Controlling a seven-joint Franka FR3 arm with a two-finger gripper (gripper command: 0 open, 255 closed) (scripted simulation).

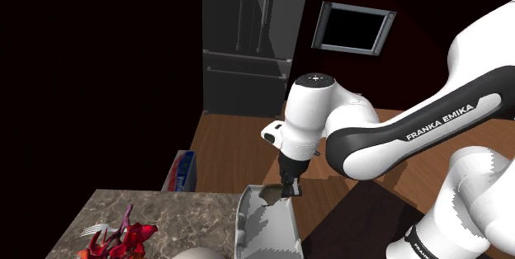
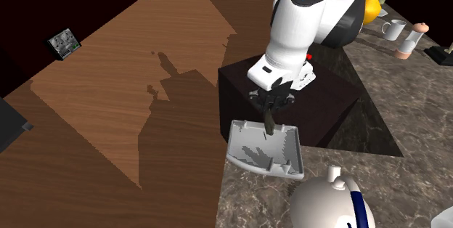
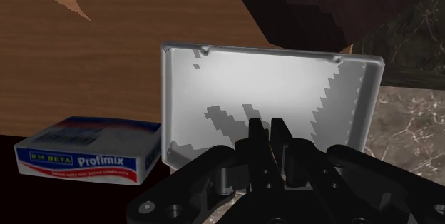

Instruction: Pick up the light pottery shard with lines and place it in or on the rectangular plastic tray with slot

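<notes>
Shard (image 1: 269, 191), a small olive-brown piece, hangs at the tips of the black gripper (image 1: 289, 188), just above the far rim of the grey-white rectangular tray (image 1: 264, 228). In the wrist view the fingers (image 3: 257, 140) stand drawn close with only a narrow gap between them, and they appear clenched on the thin piece rather than on nothing.

The tray lies at the corner of the marbled counter (image 2: 406, 183) nearest the dark stand (image 2: 327, 99), and its outer rim reaches the counter's edge on the floor side. The tray's floor is bare under the gripper (image 2: 270, 126), crossed only by jagged shadow.

Beyond that edge lies open wooden floor (image 2: 145, 81), and on a black surface a blue-and-white Profimix box (image 3: 89, 155) rests just beside the tray's side wall as the wrist view shows it. On the counter, a round white vessel with a blue stripe (image 2: 330, 205) stands near the tray's inner corner. A heap of red pieces with a fork (image 1: 120, 237) lies well apart, towards the counter's opposite edge. The stand rises close behind the arm's wrist, so room is tighter on that side.
</notes>
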